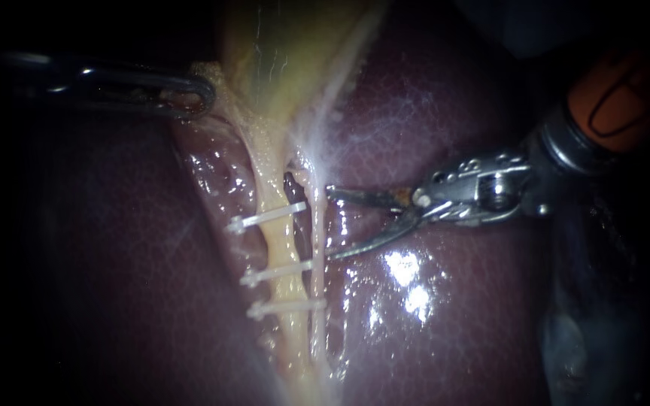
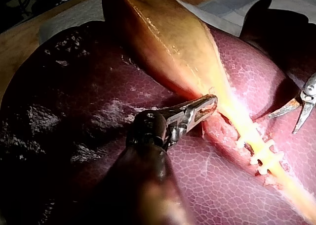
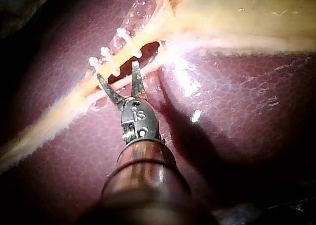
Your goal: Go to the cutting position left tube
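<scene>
Reaching in from the upper right of the endoscope view, the right instrument [image 1: 330, 224] lies almost level above the liver [image 1: 453, 316], its metal wrist bent slightly downward toward the middle. Its pincer is spread wide and holds nothing. One thin blade ends level with the upper clip [image 1: 268, 218], and the other ends near the middle clip [image 1: 276, 272].

The left instrument [image 1: 201, 94] comes in from the left, high in the same view. Its pincer is closed on the edge of the gallbladder [image 1: 287, 60], near the narrow neck. The left wrist view shows the same hold.

The left tube [image 1: 280, 244] is a pale yellow cord. Its long axis runs from the gallbladder's neck down the endoscope view, leaning a little to the right. Three white clips cross it, the highest clip sitting a little above the other two.

The left tube lies just ahead of the right instrument's open blade tips and does not touch them. The thinner, whitish right tube [image 1: 317, 248] runs between the tips and the left tube. In the right wrist view the blades point at the clipped stretch, and the clips sit just past the tips.
</scene>
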